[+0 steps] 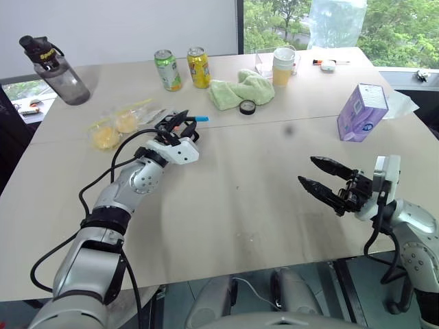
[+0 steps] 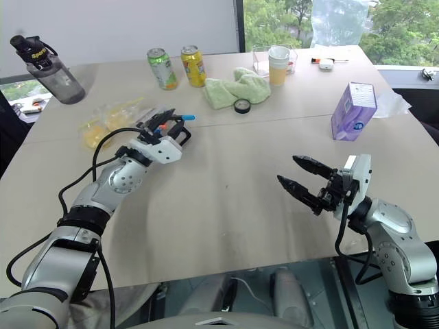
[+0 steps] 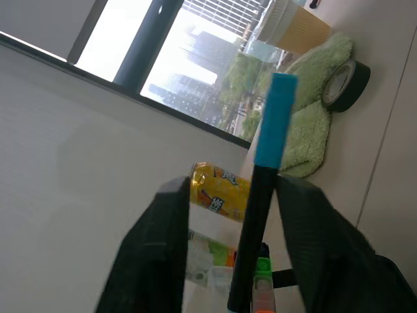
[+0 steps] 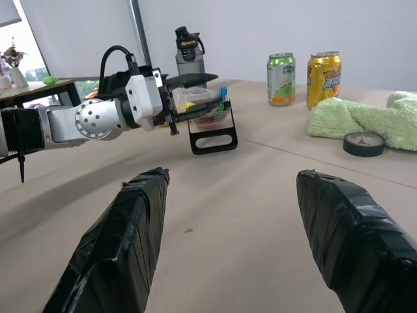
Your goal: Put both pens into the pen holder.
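From my left eye, my left fingers point(image 1: 177, 122) hover at the small flat black pen holder with a loop-shaped frame point(image 1: 167, 127) near the far left of the pale wooden counter point(image 1: 240, 205), and one thin black pen with a light-blue cap point(image 1: 199, 118) pokes out past them; my right fingers point(image 1: 330, 165) hang spread and empty, well apart on the near right. I count two drink cans, one grey water bottle point(image 1: 60, 72), one black tape roll point(image 1: 247, 107), one green cloth and one purple box point(image 1: 362, 112). My left wrist shows the blue-capped pen standing between my parted fingers with a gap on one side, so I judge it released into the holder. My right wrist shows the same holder under my left fingers. One pen seems done; the pink-ended one I cannot pick out, so it may remain to be done
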Motion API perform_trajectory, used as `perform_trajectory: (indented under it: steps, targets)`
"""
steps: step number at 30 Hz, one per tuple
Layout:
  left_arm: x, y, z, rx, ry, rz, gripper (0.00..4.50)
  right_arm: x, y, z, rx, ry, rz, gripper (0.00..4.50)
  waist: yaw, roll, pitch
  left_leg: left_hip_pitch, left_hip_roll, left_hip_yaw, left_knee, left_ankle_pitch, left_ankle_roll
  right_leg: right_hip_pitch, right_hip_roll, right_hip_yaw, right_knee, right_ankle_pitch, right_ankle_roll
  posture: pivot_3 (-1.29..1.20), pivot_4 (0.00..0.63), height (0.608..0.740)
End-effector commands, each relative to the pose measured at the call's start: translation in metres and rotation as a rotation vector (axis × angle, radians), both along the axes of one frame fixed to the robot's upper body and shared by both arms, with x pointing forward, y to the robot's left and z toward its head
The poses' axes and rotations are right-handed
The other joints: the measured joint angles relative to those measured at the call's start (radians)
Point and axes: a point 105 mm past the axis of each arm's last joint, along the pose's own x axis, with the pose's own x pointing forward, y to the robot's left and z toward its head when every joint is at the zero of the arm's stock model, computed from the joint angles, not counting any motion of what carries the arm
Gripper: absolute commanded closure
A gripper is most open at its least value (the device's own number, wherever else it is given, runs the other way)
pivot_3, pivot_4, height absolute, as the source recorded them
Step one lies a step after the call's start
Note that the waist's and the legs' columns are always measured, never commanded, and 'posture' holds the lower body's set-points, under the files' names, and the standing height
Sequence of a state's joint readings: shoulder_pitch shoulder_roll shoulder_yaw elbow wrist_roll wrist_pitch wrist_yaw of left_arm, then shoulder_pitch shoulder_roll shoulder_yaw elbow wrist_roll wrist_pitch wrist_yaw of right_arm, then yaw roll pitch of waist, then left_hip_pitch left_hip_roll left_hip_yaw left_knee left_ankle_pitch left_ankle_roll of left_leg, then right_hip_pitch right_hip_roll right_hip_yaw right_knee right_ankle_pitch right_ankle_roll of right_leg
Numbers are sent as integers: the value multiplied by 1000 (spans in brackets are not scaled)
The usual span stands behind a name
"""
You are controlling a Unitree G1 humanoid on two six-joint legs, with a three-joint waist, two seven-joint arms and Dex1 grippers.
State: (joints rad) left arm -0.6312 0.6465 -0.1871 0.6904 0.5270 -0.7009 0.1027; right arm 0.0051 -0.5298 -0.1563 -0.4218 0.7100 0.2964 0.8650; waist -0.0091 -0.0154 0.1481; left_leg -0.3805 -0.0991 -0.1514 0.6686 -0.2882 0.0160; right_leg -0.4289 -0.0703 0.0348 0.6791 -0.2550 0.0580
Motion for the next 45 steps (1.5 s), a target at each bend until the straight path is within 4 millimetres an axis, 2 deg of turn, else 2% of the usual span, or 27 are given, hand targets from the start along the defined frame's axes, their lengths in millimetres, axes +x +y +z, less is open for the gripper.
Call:
perform_trajectory:
  steps: [1,2,7,19,36,41,45]
  targets:
    - [2,10,20,-21,-63,32,535,-5,2,11,4,-60,5,1143,-1,0,0,0,0,0,0,0,0,0,0,0,0,0,0,0,150,740]
    - [2,10,20,-21,-66,33,40,-5,2,11,4,-60,5,1143,-3,0,0,0,0,0,0,0,0,0,0,0,0,0,0,0,150,740]
    - [2,13,24,-35,-92,55,40,-4,2,12,4,-61,6,1143,-3,0,0,0,0,0,0,0,0,0,0,0,0,0,0,0,150,740]
    - [3,41,41,-217,-162,206,40,-3,4,12,2,-60,9,1143,-3,0,0,0,0,0,0,0,0,0,0,0,0,0,0,0,150,740]
    - [0,29,31,-202,-111,157,40,-2,7,12,-1,-60,13,1143,-3,0,0,0,0,0,0,0,0,0,0,0,0,0,0,0,150,740]
    - [-1,17,34,-222,-94,94,40,-2,7,12,-1,-59,15,1143,-3,0,0,0,0,0,0,0,0,0,0,0,0,0,0,0,150,740]
    - [-7,-9,38,-267,-33,-32,40,-2,7,11,-3,-58,18,1143,-3,0,0,0,0,0,0,0,0,0,0,0,0,0,0,0,150,740]
